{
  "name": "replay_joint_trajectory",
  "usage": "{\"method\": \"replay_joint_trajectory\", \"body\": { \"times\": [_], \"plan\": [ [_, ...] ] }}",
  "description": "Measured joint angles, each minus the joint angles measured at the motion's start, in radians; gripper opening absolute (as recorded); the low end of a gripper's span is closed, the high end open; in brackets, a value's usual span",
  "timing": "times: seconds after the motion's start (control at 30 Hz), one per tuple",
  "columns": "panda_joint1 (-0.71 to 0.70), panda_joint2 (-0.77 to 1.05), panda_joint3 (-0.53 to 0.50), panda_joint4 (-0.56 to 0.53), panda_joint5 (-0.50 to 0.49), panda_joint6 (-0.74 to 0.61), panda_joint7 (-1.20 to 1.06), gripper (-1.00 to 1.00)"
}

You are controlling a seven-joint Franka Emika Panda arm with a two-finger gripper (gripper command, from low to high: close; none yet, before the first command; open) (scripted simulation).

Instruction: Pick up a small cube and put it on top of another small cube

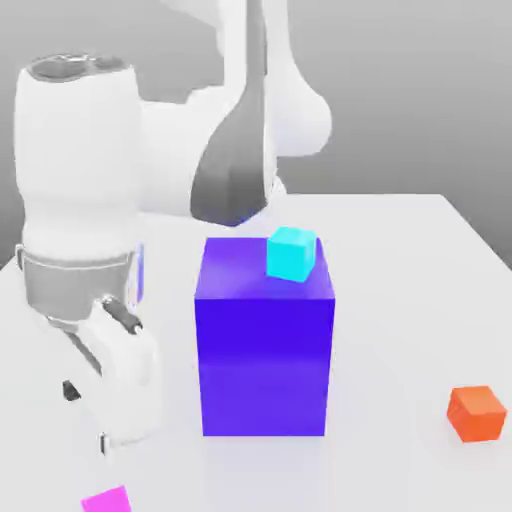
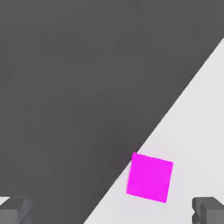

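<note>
The pincer (image 2: 112,210), fingers spread wide and holding nothing, hangs over the magenta-pink cube (image 2: 149,177) lying near the white surface's (image 1: 400,330) edge, at the exterior view's lower left.

Arm links (image 1: 75,150): glossy white, rounded cylinders
Joint band: grey ring under the white segment
Elbow cover: dark grey panel
Fingertips (image 2: 15,209): dark grey, blocky

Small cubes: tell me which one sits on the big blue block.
The cyan cube, resting on the blue-violet block near its far corner. The orange cube and magenta cube lie on the table.
</note>
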Motion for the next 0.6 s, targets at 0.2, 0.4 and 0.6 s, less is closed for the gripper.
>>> {"method": "replay_joint_trajectory", "body": {
  "times": [0.2,0.4,0.6],
  "plan": [
    [-0.015,0.215,-0.009,0.028,0.045,0.108,0.053,0.0],
    [-0.015,0.273,-0.01,0.04,0.045,0.153,0.054,-1.0],
    [-0.016,0.183,-0.009,0.02,0.046,0.083,0.054,-1.0]
  ]
}}
